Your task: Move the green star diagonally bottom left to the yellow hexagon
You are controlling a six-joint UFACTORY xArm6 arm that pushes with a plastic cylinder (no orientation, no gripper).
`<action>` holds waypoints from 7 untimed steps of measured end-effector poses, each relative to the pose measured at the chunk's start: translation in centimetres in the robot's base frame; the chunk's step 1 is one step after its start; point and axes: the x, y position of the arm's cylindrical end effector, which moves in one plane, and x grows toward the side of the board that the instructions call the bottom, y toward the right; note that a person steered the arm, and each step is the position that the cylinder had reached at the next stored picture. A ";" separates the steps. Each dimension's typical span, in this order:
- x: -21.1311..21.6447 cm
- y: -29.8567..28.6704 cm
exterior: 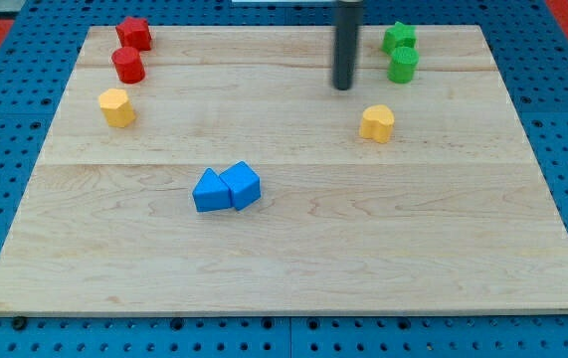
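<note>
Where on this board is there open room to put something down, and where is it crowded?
Free: the whole strip below the blue blocks, and the middle between yellow hexagon and yellow heart. Crowded: top corners, near my tip.

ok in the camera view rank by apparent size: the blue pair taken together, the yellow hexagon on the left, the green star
1. blue pair, two touching blocks, clearly largest, also nearest the view's bottom.
2. yellow hexagon and green star look much alike; the star sits farther toward the view's top, so I won't rank them.
</note>
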 end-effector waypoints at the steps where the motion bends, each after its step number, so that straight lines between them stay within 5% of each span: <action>1: 0.0 8.8; 2: -1.4 14.4; 5: -10.2 7.6; 7: -5.7 1.6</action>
